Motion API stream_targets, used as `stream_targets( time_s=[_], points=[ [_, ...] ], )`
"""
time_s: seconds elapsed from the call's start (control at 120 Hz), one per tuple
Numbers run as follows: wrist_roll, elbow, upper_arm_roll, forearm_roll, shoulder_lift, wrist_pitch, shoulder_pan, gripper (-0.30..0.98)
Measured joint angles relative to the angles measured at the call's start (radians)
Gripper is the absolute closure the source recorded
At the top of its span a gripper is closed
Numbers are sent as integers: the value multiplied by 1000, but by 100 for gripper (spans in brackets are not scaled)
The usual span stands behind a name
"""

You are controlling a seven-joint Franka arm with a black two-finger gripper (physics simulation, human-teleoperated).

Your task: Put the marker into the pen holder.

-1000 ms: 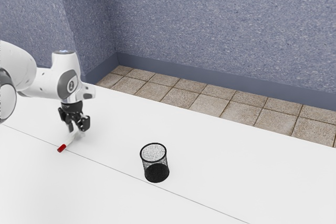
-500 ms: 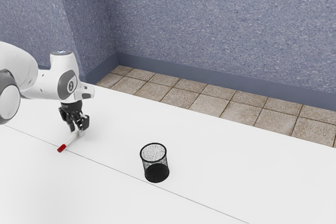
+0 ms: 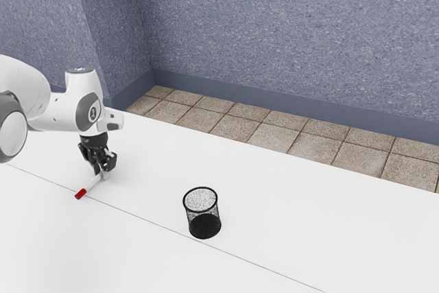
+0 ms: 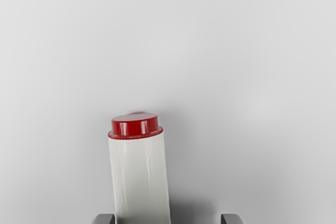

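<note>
White tabletop point(image 3: 295, 231) spreads out on every side of the pen holder point(image 3: 205, 226), leaving wide open room around it, most of all toward the exterior view's right. A thin seam point(image 3: 151, 223) runs slantwise just on the camera's side of the holder. The holder stands upright, its black-rimmed round mouth facing up; through the mesh wall its dark base shows.

Well apart from the holder, toward the exterior view's left, the marker point(image 3: 91, 185) lies slantwise on the table, white-bodied, its red end over the seam. At the end away from the seam, the gripper point(image 3: 104, 171) is down low, also to the exterior view's left of the holder. Its fingers point(image 4: 231, 219) stand apart with the marker between them, close along one finger and with a gap to the other.

Beyond the holder comes open surface, then the table's far edge point(image 3: 274, 151), brown floor tiles point(image 3: 271, 135), a blue-grey baseboard point(image 3: 274, 106) and the speckled wall point(image 3: 288, 32).
</note>
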Motion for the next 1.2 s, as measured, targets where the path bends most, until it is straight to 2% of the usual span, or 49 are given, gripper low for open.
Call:
stream_targets(
  time_s=[0.35,0.567,0.8,0.917,1.033,1.108,1.2],
  points=[
    [10,-5,0,-11,2,2,0,58],
    [12,-12,0,-8,-2,5,0,69],
    [9,-26,-8,6,-46,17,-3,75],
    [5,-44,-93,10,-148,69,-4,76],
    [-1,-210,-188,11,-349,192,-6,77],
    [-6,-311,-286,8,-476,284,5,77],
    [-11,-352,-416,3,-548,383,5,77]
  ],
)
